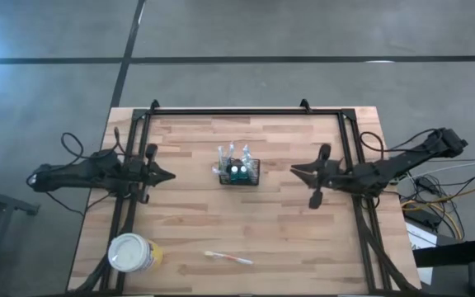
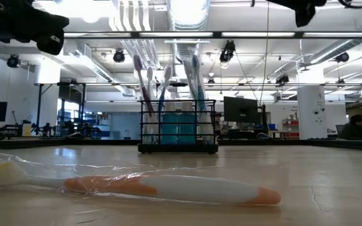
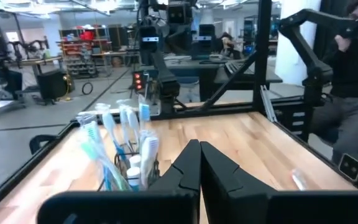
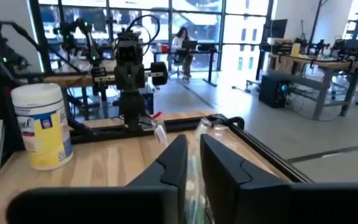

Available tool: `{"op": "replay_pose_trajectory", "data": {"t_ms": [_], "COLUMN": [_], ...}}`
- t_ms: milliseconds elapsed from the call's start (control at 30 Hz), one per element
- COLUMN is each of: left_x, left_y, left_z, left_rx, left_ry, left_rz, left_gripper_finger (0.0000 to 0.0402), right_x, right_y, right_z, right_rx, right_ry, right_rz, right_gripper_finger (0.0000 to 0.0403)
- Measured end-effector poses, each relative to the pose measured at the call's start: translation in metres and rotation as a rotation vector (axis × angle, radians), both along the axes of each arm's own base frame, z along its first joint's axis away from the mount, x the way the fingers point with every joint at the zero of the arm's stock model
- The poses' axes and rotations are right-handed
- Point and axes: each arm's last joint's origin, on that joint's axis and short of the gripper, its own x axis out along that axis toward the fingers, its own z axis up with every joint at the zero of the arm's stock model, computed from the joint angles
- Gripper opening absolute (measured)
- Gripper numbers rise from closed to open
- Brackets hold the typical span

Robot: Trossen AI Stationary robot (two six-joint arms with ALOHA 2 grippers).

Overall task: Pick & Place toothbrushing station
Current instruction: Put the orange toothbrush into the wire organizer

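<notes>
The black wire caddy [image 1: 238, 172] is standing mid-counter [image 1: 303, 239] between both pincers, left [image 1: 168, 175] and right [image 1: 295, 170]; a toothbrush [image 1: 228, 258] is lying nearer, right of the yellow cup [image 1: 132, 253].

Toothbrushing station [image 1: 237, 172] stands upright at the counter [image 1: 287, 239] center, toothbrushes [image 1: 231, 153] standing in it. Left end effector [image 1: 165, 175] sits left of it, right end effector [image 1: 297, 169] right of it, both apart from it and pointing inward. Lidded cup [image 1: 130, 252] stands at the near-left corner. Loose toothbrush [image 1: 229, 259] lies flat on the near edge, right of the cup, well in front of the station.
</notes>
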Motion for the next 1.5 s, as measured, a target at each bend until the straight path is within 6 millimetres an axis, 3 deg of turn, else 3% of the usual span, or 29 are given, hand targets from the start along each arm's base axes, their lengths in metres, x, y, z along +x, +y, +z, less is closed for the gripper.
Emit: {"op": "replay_pose_trajectory", "data": {"t_ms": [200,467,1000,1133,1267,1500], "left_x": [-0.002,-0.002,-0.002,-0.002,-0.002,-0.002], "left_y": [0.000,0.002,0.003,0.003,0.003,0.003], "left_z": [0.000,-0.001,-0.002,-0.002,-0.002,-0.002], "left_rx": [0.028,0.061,0.056,0.064,0.067,0.055], "left_ry": [-0.015,-0.008,-0.003,-0.003,-0.003,-0.003], "left_rz": [-0.001,0.064,0.103,0.103,0.103,0.103], "left_gripper_finger": [0.0002,0.0002,0.0009,0.0008,0.0007,0.0007], "right_x": [-0.025,-0.052,-0.069,-0.068,-0.056,0.002], "right_y": [-0.011,-0.022,-0.028,-0.027,-0.023,-0.001], "right_z": [-0.021,-0.053,-0.086,-0.081,-0.054,-0.011], "right_rx": [0.007,0.031,0.047,0.053,0.071,0.037], "right_ry": [-0.056,-0.144,-0.176,-0.168,-0.034,0.307], "right_rz": [0.029,0.093,0.120,0.129,0.129,0.008], "right_gripper_finger": [0.0011,0.0008,0.0008,0.0008,0.0008,0.0008]}}
